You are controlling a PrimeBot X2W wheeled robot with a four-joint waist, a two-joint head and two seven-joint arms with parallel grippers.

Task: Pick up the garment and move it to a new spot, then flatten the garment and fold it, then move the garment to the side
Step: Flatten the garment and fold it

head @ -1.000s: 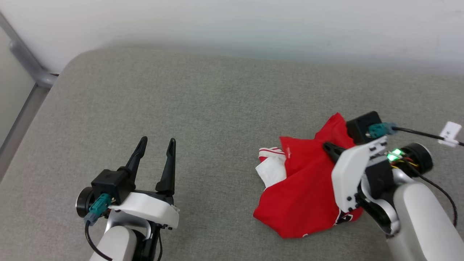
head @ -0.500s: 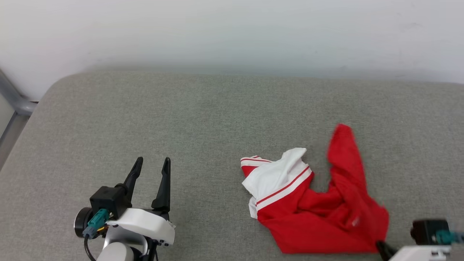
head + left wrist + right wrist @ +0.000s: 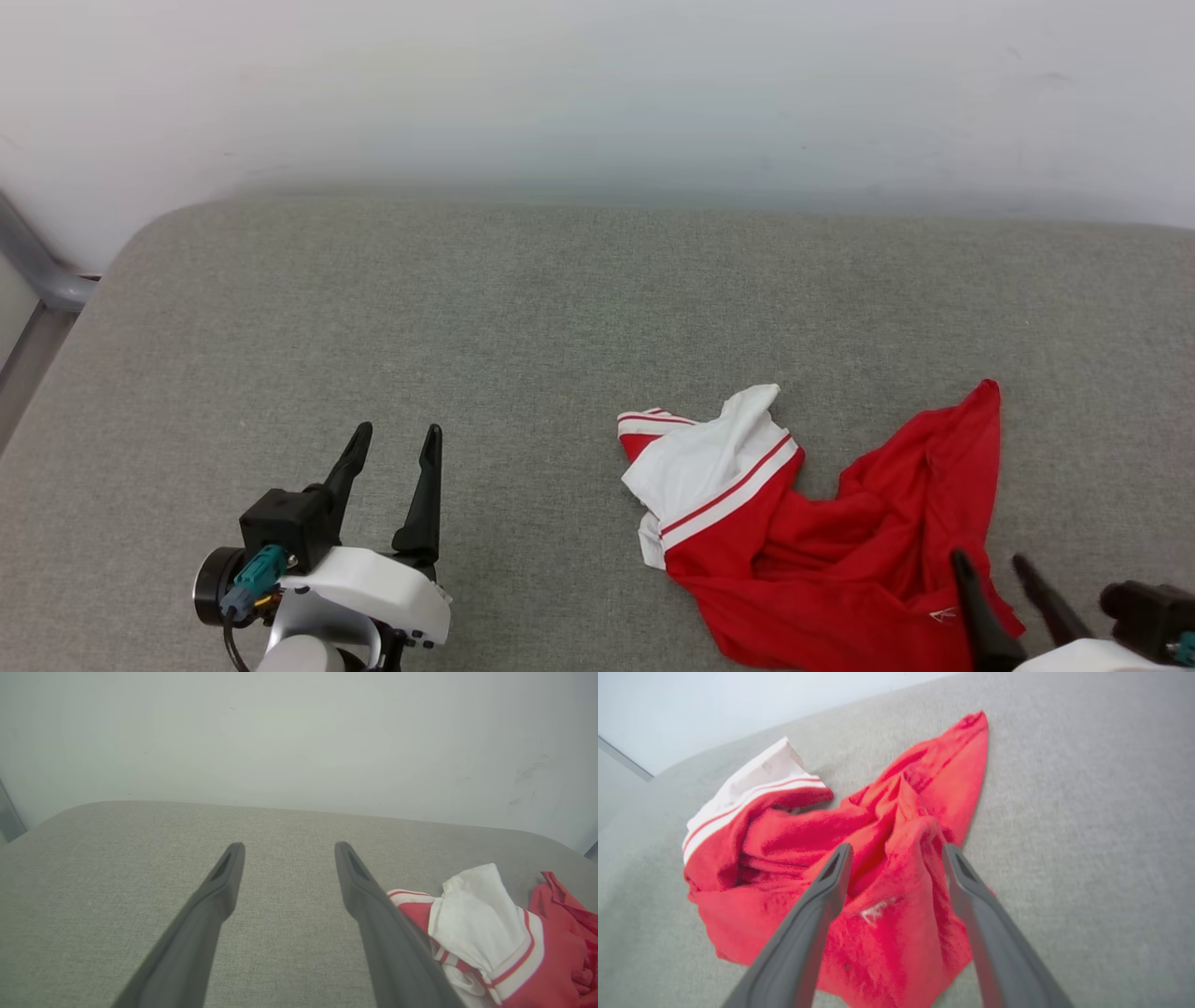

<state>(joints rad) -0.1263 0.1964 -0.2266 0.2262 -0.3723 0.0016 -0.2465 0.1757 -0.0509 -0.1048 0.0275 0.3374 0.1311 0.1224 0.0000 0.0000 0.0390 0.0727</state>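
Note:
The garment (image 3: 822, 551), a red T-shirt with a white striped sleeve, lies crumpled on the grey cushion (image 3: 523, 327) at the lower right. My right gripper (image 3: 991, 563) hovers open at the shirt's near right edge; in the right wrist view the garment (image 3: 887, 872) lies below my spread fingers (image 3: 817, 905), its small white logo (image 3: 875, 911) between them, nothing gripped. My left gripper (image 3: 393, 437) stands open at the lower left, well left of the shirt. The left wrist view shows the left gripper (image 3: 286, 847) over bare fabric, with the garment's white sleeve (image 3: 481, 914) just right of it.
A pale wall (image 3: 597, 84) runs along the cushion's far edge. A grey metal rail (image 3: 37, 271) stands at the far left past the rounded corner. Bare cushion lies left of and beyond the shirt.
My right gripper has opened and let the shirt drop; it now lies spread on the cushion. The right arm drew back to the lower right corner. The head camera shifted.

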